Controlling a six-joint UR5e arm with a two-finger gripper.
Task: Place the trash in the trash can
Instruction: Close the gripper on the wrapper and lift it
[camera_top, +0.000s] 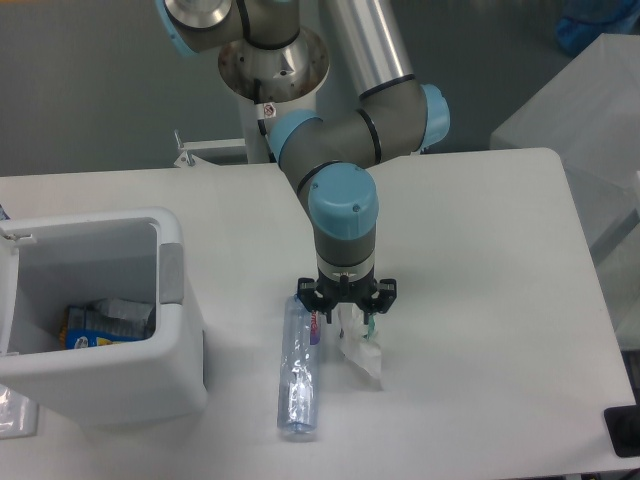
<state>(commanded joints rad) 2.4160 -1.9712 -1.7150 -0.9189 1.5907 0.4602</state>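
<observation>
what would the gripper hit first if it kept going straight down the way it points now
Most likely the crumpled wrapper. The gripper points straight down over its upper end, with the bottle just beside it. From this one view the height left above the wrapper is unclear.

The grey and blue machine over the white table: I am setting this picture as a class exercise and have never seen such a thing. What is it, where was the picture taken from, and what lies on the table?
It is a robot arm with blue joints, photographed by one fixed camera looking down at the table from the front. At its tip is a black gripper with two fingers, lowered onto a crumpled plastic wrapper. Whether the fingers have closed on it cannot be seen. Just left of the wrapper lies a long clear bottle with a pink label. Further left stands a white trash can, open at the top, with some rubbish already inside.
</observation>
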